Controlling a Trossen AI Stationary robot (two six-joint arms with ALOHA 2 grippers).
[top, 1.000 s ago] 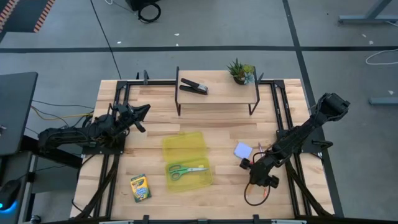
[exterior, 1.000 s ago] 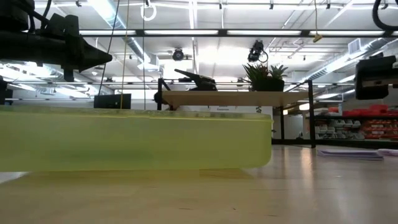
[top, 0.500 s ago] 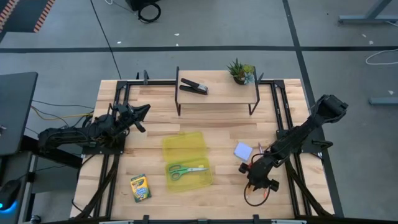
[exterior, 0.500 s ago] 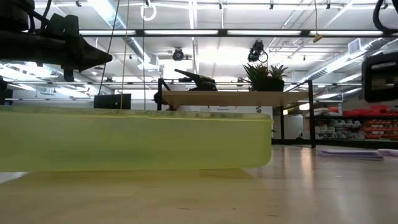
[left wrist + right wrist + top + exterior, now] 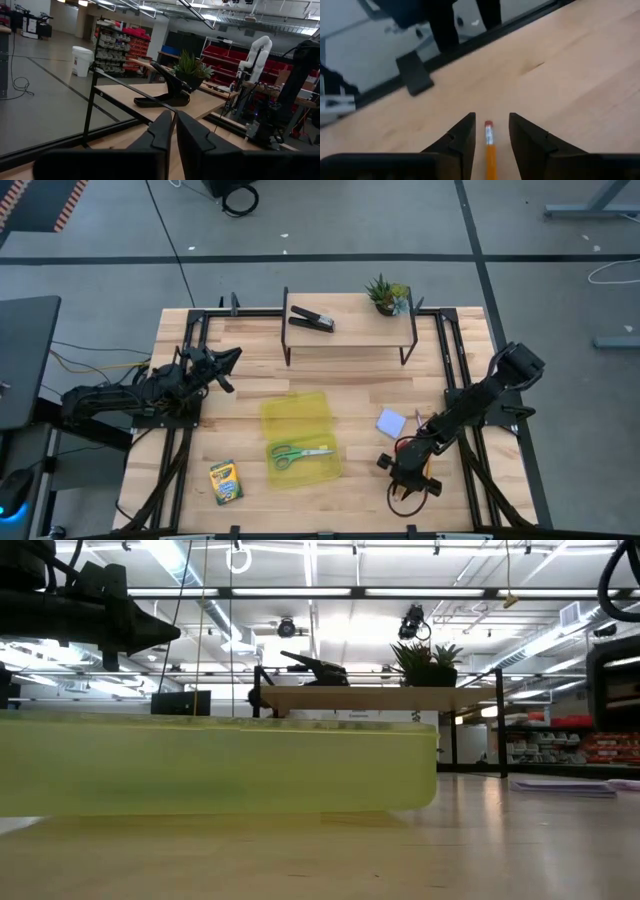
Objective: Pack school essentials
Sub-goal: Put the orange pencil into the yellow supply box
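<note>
- Right gripper (image 5: 490, 137): low over the table's front right, jaws apart, an orange pencil (image 5: 491, 150) lying between them.
- Left gripper (image 5: 174, 131): waiting at the table's left, jaws together.
- Scissors (image 5: 300, 453): inside the yellow case (image 5: 297, 418).
- Crayon box (image 5: 226, 481): front left.
- Note pad (image 5: 391, 422): near the right arm.

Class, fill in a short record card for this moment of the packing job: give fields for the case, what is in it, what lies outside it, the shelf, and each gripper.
case: yellow case, open, table middle
in case: green-handled scissors
outside: crayon box on its left; note pad on its right
shelf: stapler and potted plant
left gripper: shut, empty, waiting at the table's left
right gripper: open, a pencil lying between the fingers, near the table's front right
</note>
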